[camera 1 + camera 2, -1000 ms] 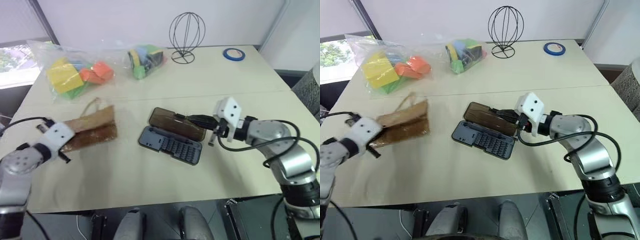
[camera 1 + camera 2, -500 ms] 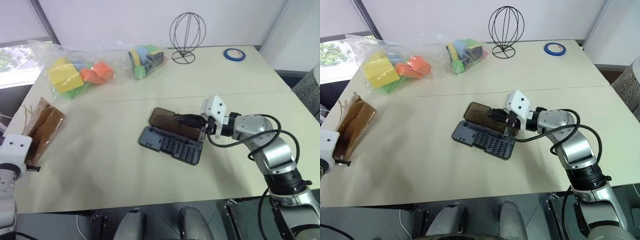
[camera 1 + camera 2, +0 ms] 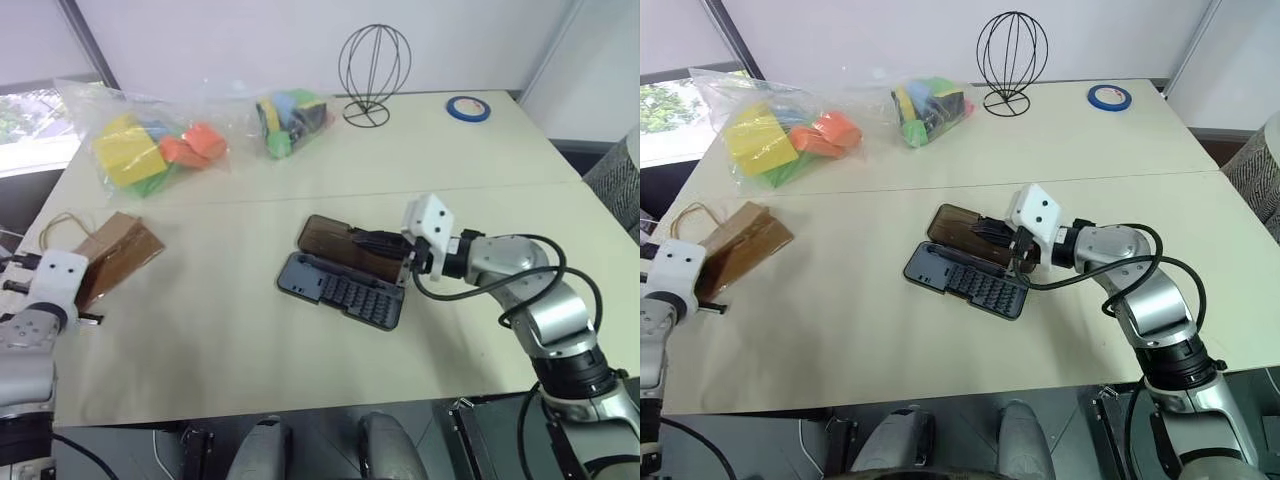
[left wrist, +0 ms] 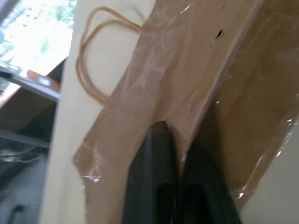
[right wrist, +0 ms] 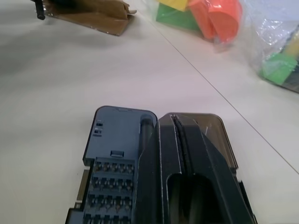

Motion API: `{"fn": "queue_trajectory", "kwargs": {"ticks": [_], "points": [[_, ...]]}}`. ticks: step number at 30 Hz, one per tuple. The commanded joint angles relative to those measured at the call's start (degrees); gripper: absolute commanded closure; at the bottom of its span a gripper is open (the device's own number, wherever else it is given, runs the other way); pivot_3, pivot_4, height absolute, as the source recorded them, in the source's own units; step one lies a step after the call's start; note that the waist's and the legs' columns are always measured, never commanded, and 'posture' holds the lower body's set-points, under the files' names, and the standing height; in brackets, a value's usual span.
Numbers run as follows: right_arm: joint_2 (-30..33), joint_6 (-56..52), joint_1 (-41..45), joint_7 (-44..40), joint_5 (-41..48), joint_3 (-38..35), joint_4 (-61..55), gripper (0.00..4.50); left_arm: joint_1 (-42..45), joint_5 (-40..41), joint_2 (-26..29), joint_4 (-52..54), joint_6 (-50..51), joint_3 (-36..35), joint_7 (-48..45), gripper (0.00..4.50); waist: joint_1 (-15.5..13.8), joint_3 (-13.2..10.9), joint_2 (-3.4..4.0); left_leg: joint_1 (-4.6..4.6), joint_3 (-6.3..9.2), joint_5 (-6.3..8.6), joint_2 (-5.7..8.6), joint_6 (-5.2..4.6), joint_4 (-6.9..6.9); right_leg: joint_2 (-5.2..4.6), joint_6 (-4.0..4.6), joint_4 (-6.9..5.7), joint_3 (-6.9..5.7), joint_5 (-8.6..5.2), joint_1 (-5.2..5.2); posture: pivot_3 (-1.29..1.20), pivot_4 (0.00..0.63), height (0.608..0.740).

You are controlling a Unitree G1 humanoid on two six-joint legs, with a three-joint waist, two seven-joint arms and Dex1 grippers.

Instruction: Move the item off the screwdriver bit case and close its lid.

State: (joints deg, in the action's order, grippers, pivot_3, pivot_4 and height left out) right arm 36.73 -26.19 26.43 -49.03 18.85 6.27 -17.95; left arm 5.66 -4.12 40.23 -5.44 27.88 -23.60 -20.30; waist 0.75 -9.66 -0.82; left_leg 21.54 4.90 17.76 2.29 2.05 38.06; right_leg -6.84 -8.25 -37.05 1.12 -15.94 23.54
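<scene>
bag: paper bag [image 3: 112, 252] off the screwdriver bit case [image 3: 343, 287], lying flat well to the case's left near the table [image 3: 300, 360] edge; first step looks done.
lid: lid [image 3: 345, 245] flat open behind the tray; closing not yet done.
left gripper: left gripper [image 4: 175, 154] fingers close together, bag edge between them; can't tell if pinching or letting go.
right gripper: right gripper [image 3: 992, 233] fingers closed, empty, well above the lid.
right wrist view: bit rows, fingers along the tray-lid seam.
left wrist view: bag loop handle [image 4: 93, 60], creases.
</scene>
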Motion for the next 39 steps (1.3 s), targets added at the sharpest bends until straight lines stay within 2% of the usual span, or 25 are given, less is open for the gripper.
{"fn": "queue_trajectory", "kwargs": {"ticks": [1,5,6,10,17,22,24,26,28,32,33,34,39], "points": [[0.7,-0.4,-0.1,0.6,0.5,-2.0,-3.1,4.5,0.9,2.1,0.1,0.8,-0.1,-1.0,-0.1,2.56,0.0,0.0,0.0,0.0,0.0,0.0,0.0,0.0,0.0,0.0,0.0,0.0,0.0,0.0,0.0,0.0,0.15,0.74],[0.9,-0.8,-0.3,0.7,0.6,-2.3,-3.5,4.5,1.4,3.9,-0.6,2.3,0.3,-1.3,0.5,0.44,0.0,0.0,0.0,0.0,-0.01,0.0,0.0,0.0,0.0,0.0,0.0,0.01,0.0,0.0,0.0,0.0,0.15,0.74],[0.9,-0.9,-0.2,0.8,0.6,-2.4,-3.5,4.5,1.8,4.9,-1.2,3.6,0.8,-1.9,0.8,0.06,0.0,0.0,0.0,0.0,0.0,0.0,0.0,0.0,0.0,0.0,0.0,0.0,0.0,0.0,0.0,0.0,0.15,0.74],[1.1,-0.8,-0.1,0.5,0.4,-2.3,-3.3,4.5,3.8,10.4,-2.8,11.4,5.7,-2.1,-1.1,0.06,-0.1,0.0,-0.01,0.02,0.01,0.0,0.0,0.0,0.01,0.0,0.0,0.01,0.0,0.0,-0.01,0.0,0.15,0.74],[1.5,-1.0,0.1,0.6,0.3,-2.7,-3.1,4.5,12.2,19.5,-3.6,21.4,15.9,3.6,-6.0,0.06,0.0,0.0,-0.04,0.05,0.01,-0.03,0.04,0.06,0.04,-0.02,0.0,0.01,0.0,0.0,0.0,0.0,0.15,0.74],[2.7,-3.9,1.9,4.6,-2.0,-4.8,-0.5,4.5,20.0,25.2,-5.0,21.7,19.9,10.9,-11.4,0.06,0.0,0.0,-0.04,0.05,-0.01,-0.12,0.04,0.22,0.03,0.0,0.0,0.01,0.0,0.0,-0.01,0.0,0.15,0.74],[3.9,-4.7,2.9,5.1,-3.1,-5.1,1.5,4.5,20.7,24.2,-4.6,20.2,18.1,14.5,-13.2,0.06,0.0,0.0,-0.04,0.05,-0.03,-0.16,0.06,0.28,0.04,0.0,0.0,0.02,0.02,0.0,-0.01,0.0,0.15,0.74],[5.1,-7.5,3.6,4.7,-2.1,-5.8,2.7,3.98,20.5,22.2,-3.6,17.9,14.5,19.8,-16.7,0.0,0.2,0.0,-0.04,0.04,-0.04,-0.17,0.06,0.29,0.0,0.01,0.0,0.04,0.01,0.0,0.0,0.0,0.15,0.74],[5.6,-8.6,4.1,4.8,-2.0,-6.0,3.3,3.21,20.3,21.2,-3.1,16.3,12.0,22.7,-18.9,0.0,0.2,0.0,-0.03,0.03,-0.04,-0.17,0.05,0.3,-0.04,0.02,0.0,0.05,0.01,0.0,0.01,0.0,0.15,0.74],[5.6,-14.0,6.3,6.4,-2.5,-5.7,6.1,0.98,20.9,18.4,-3.3,10.9,6.0,26.8,-21.6,0.0,0.2,0.0,-0.04,0.04,-0.06,-0.17,0.05,0.29,-0.03,0.02,0.0,0.07,0.03,0.0,0.01,0.0,0.15,0.74],[5.3,-16.1,7.1,7.6,-2.8,-5.5,7.3,0.61,21.7,17.6,-3.6,9.1,4.3,27.8,-22.3,0.0,0.1,0.0,-0.04,0.05,-0.06,-0.17,0.05,0.29,-0.03,0.02,0.0,0.07,0.03,0.0,0.01,0.0,0.15,0.74],[4.8,-18.0,7.9,8.6,-3.0,-5.4,8.2,0.03,22.4,17.2,-4.1,7.6,3.1,28.4,-22.9,0.0,0.1,0.0,-0.04,0.05,-0.06,-0.17,0.05,0.29,-0.02,0.02,0.0,0.07,0.02,0.0,0.0,0.0,0.15,0.74],[2.0,-26.7,11.2,14.2,-4.1,-4.9,11.4,0.03,25.7,15.6,-5.8,2.3,-0.5,29.5,-23.8,0.0,0.0,0.0,-0.04,0.16,-0.04,-0.18,0.08,0.31,0.04,0.01,0.0,0.1,0.01,0.0,0.04,0.0,0.15,0.74]]}}
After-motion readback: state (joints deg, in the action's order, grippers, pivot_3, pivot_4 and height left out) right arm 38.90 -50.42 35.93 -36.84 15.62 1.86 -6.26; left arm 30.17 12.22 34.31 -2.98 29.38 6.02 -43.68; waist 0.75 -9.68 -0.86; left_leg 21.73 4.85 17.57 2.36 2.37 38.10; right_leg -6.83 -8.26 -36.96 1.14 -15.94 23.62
